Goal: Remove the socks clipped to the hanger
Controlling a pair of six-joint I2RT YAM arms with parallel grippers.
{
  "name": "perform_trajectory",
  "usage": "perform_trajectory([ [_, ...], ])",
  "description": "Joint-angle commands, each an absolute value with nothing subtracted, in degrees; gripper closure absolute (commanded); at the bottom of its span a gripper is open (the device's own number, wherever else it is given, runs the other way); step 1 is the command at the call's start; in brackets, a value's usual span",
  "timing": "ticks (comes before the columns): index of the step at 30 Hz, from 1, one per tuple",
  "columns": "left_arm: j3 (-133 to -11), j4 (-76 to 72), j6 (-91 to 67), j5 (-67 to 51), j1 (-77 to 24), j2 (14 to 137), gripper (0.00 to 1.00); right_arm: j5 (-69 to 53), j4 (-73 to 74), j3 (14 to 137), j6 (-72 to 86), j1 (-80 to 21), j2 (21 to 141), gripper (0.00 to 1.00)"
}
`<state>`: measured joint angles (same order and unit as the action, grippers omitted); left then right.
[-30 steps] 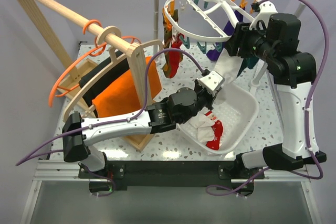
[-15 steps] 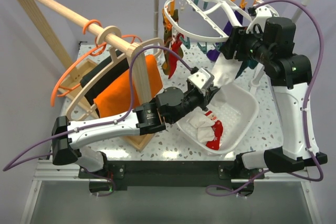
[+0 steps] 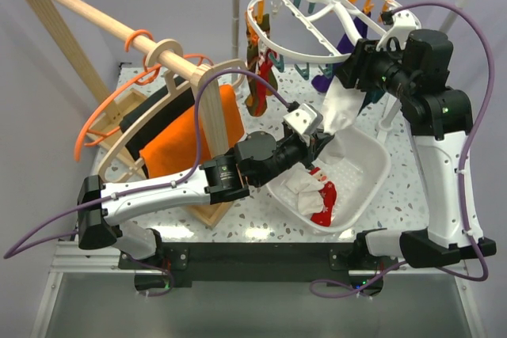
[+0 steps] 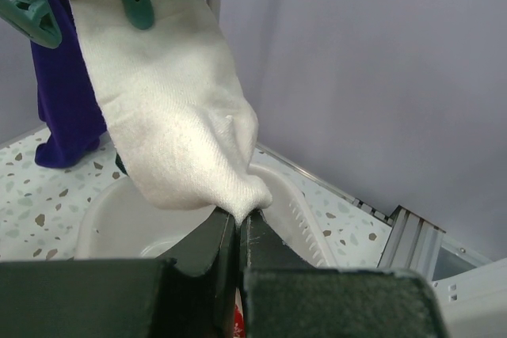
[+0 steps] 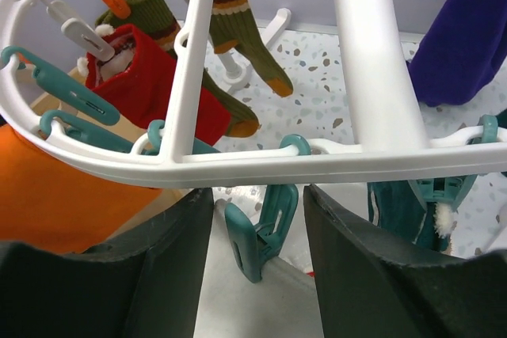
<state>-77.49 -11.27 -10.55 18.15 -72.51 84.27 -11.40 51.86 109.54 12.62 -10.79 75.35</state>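
Note:
The white oval hanger (image 3: 317, 13) hangs from a rail at the back right, its frame filling the right wrist view (image 5: 364, 77). A white sock (image 3: 341, 104) hangs from a teal clip (image 5: 261, 227). My right gripper (image 3: 354, 69) is open, its fingers either side of that clip (image 5: 257, 223). My left gripper (image 3: 321, 138) is shut on the white sock's toe (image 4: 239, 215), below the sock's body (image 4: 174, 116). A purple sock (image 4: 63, 108), a red sock (image 5: 150, 93) and a brown-striped green sock (image 5: 230, 29) stay clipped.
A white basin (image 3: 376, 168) below the hanger holds a red-and-white sock (image 3: 323, 203) and a white one. Wooden hangers with orange and black cloth (image 3: 190, 136) hang on a wooden pole (image 3: 87, 17) at the left. The rail's stand is at the back right.
My left arm has drawn back to the left with the sock's toe held, stretching the white sock. My right gripper has shifted slightly at the clip.

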Motion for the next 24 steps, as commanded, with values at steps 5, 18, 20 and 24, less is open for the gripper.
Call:
perform_trajectory([
  [5, -77.8, -12.4, -12.0, 17.1, -72.4, 82.9, 1.0, -13.1, 47.1, 109.1, 13.8, -10.4, 74.3, 0.5],
  [18, -76.8, -11.1, -12.0, 17.0, -72.5, 82.4, 1.0, -11.7, 48.2, 110.2, 12.9, -10.3, 74.9, 0.85],
  [20, -76.6, -11.1, -12.0, 17.0, -72.5, 82.2, 1.0, -11.8, 48.2, 110.0, 13.2, -10.3, 74.9, 0.94],
  [24, -76.6, -9.8, -11.8, 16.0, -72.5, 82.1, 1.0, -11.6, 49.1, 110.8, 13.3, -10.3, 75.5, 1.0],
])
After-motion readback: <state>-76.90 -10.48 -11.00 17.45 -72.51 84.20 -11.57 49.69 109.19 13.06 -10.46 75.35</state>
